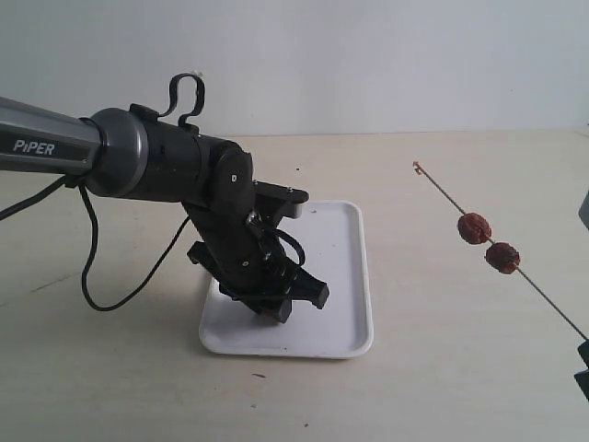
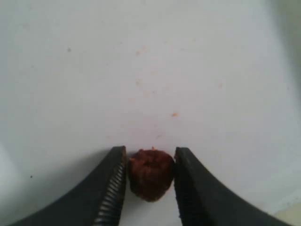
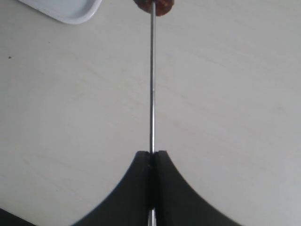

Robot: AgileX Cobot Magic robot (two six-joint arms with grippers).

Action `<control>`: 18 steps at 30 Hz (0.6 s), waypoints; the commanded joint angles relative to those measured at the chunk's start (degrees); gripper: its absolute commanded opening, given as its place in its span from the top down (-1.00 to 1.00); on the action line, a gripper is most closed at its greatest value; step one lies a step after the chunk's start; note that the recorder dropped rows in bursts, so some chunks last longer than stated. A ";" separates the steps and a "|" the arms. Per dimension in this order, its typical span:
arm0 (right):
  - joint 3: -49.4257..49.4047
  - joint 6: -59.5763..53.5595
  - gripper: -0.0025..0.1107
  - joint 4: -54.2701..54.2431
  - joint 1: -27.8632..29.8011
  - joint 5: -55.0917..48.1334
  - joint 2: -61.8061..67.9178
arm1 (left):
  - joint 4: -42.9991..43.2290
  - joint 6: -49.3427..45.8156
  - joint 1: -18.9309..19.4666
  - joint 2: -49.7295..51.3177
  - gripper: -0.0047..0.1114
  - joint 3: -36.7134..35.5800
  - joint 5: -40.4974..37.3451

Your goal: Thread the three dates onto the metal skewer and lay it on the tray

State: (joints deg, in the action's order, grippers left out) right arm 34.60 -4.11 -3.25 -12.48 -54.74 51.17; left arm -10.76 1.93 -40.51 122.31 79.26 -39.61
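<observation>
The white tray (image 1: 354, 276) lies in the middle of the table. My left gripper (image 1: 276, 313) is down on the tray's near part. In the left wrist view, its fingers (image 2: 151, 151) press both sides of a wrinkled reddish-brown date (image 2: 150, 173) that rests on the tray floor (image 2: 141, 70). At the right, the thin metal skewer (image 1: 440, 191) slants above the table with two dates (image 1: 474, 227) (image 1: 502, 258) threaded on it. My right gripper (image 3: 151, 154) is shut on the skewer (image 3: 152, 84), and one threaded date (image 3: 157, 5) shows at that view's edge.
The table is pale beige, and a black cable (image 1: 92, 267) loops down from the left arm onto it. The skewer's hooked end (image 1: 417, 167) points toward the back. A corner of the tray (image 3: 70, 9) shows in the right wrist view.
</observation>
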 commanded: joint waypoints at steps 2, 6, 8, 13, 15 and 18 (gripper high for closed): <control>-0.28 -0.40 0.96 -0.01 0.27 0.56 -0.45 | -0.09 -0.26 -0.17 1.01 0.30 -0.01 -1.11; -0.28 -0.40 0.96 -0.27 0.27 0.55 -0.45 | -0.09 -0.26 -0.17 1.01 0.30 -0.01 -1.11; -0.28 -0.40 0.96 -0.27 0.27 0.55 -0.45 | -0.09 -0.26 -0.17 1.01 0.30 -0.01 -1.11; -0.28 -0.40 0.96 -0.66 0.27 0.66 -0.45 | -0.09 -0.47 -0.05 1.01 0.30 -0.01 -1.25; -0.28 -0.40 0.96 -0.65 0.27 0.45 -0.45 | -0.09 -2.33 -0.05 1.01 0.30 -0.01 -1.25; -0.28 -0.40 0.96 -0.65 0.27 -1.05 -0.45 | -0.09 -3.61 -0.05 0.89 0.30 -0.01 -0.84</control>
State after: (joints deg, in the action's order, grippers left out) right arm 34.60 -4.11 -3.69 -12.48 -54.96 51.17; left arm -10.76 -0.53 -40.51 122.31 79.26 -39.72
